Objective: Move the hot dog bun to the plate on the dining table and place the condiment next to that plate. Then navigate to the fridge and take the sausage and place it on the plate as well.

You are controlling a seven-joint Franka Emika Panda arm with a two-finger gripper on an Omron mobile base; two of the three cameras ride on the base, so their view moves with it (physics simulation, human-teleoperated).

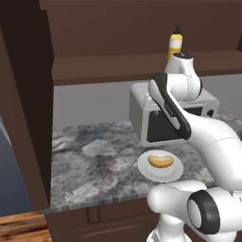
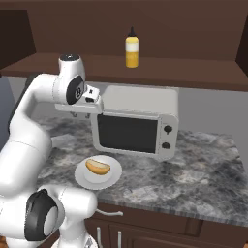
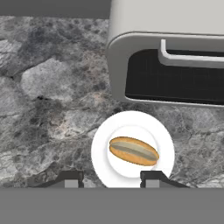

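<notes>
The hot dog bun (image 2: 98, 167) lies on a white plate (image 2: 112, 179) before the microwave (image 2: 140, 121); the condiment (image 2: 131, 47) stands on the shelf (image 2: 184, 72) above.

A small golden-tan hot dog bun (image 2: 98, 167) lies on a round white plate (image 2: 112, 180) at lower centre, before a boxy silver microwave (image 2: 138, 123); a slim yellow squeeze bottle (image 2: 131, 48) stands on the brown wooden shelf (image 2: 193, 70) above.

The white arm with dark joints rises, elbow bent, its wrist turned downward at frame centre. The two-finger gripper (image 3: 111, 178) hangs empty, tips spread wide.
</notes>
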